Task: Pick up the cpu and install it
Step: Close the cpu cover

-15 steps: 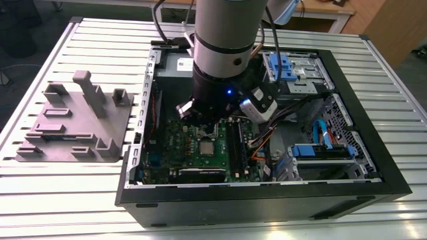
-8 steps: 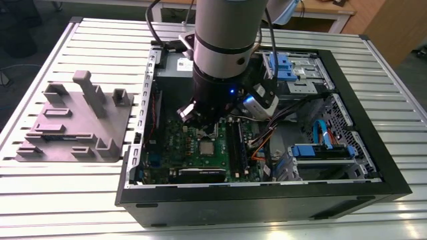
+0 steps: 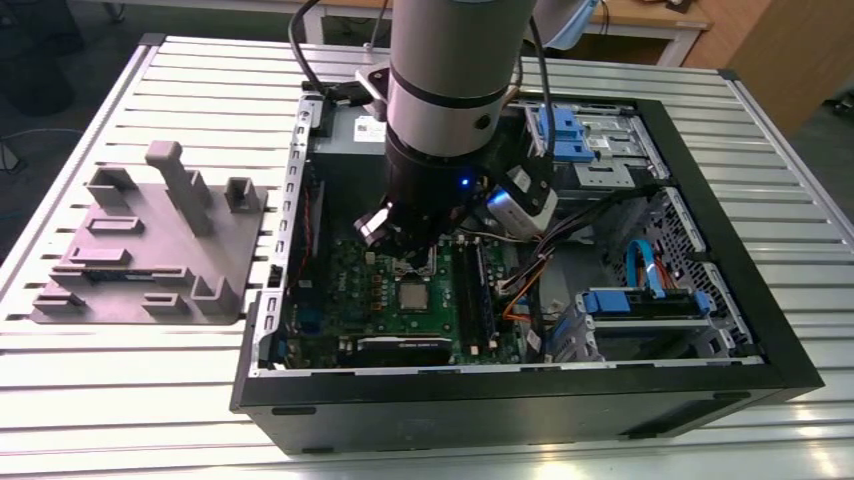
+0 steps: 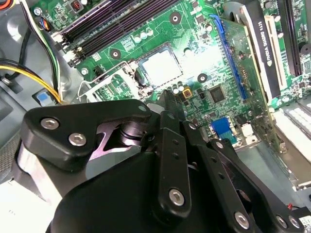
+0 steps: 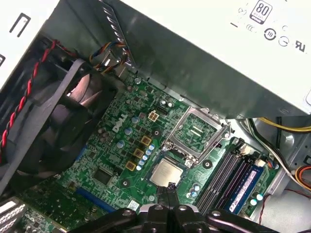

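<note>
The cpu point(image 3: 414, 293) point(image 4: 160, 65) point(image 5: 166, 172) is a small silver-gray square chip. It lies flat in its socket on the green motherboard point(image 3: 347, 275) inside the open computer case. The socket's metal bracket point(image 5: 197, 131) point(image 4: 109, 82) stands flipped open beside it. My gripper point(image 3: 426, 266) point(image 4: 170, 99) point(image 5: 170, 187) hangs just above the chip's edge. Its two thin black fingertips are pressed together with nothing between them. They stand apart from the chip.
A gray power-supply box point(image 5: 218, 43) and a black fan point(image 5: 63, 121) flank the socket. Memory sticks point(image 5: 233, 177) and a graphics card point(image 4: 262, 53) lie close by. Loose cables point(image 3: 534, 270) cross the case. A gray fixture block point(image 3: 147, 250) sits on the slatted table at the exterior view's left.
</note>
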`<action>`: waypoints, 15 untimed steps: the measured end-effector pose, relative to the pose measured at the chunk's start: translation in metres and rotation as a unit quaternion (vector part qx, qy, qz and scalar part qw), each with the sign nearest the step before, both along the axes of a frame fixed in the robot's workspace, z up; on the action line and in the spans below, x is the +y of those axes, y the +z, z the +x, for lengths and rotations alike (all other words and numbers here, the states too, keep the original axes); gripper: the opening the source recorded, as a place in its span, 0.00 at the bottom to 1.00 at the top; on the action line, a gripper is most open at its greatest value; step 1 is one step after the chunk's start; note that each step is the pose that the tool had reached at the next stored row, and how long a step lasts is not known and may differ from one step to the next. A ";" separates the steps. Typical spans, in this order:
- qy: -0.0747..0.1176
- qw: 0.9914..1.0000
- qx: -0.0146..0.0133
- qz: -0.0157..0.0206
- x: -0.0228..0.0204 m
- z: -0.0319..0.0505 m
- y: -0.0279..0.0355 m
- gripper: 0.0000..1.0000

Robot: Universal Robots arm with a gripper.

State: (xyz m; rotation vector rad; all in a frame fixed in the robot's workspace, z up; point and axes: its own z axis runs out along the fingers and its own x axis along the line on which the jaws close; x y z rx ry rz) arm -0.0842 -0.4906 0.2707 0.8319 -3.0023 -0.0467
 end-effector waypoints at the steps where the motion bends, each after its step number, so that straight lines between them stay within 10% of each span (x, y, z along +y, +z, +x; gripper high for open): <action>1: 0.000 1.000 0.000 0.000 0.0000 0.0000 0.0000 0.10; 6: 0.034 0.999 0.000 0.000 0.0000 0.0000 -0.0001 0.10; 15: 0.097 0.995 0.000 0.000 -0.0001 0.0000 -0.0006 0.10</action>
